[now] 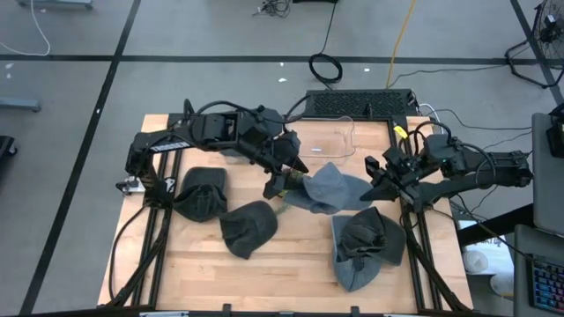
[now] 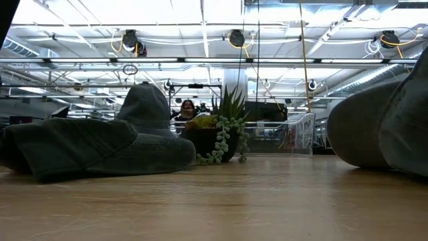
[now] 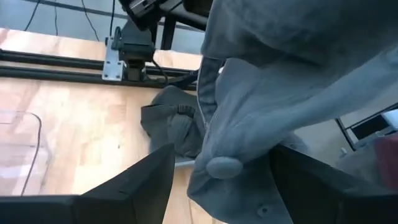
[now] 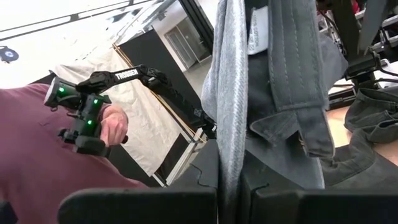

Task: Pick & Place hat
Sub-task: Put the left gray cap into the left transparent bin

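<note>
Hat (image 1: 330,189) mid-table, gripped by right pincer, left pincer open

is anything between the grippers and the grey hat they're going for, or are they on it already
Nothing visible stands between them. The left gripper is still open and the right gripper already grips an end of the blue-grey fabric hat, stretched above the wooden table. The three darker grey hats lie lower, apart from it.

Grey floor (image 1: 220,35) with taped lines, bright ceiling lights (image 2: 200,13), wooden table (image 1: 291,264)
</note>
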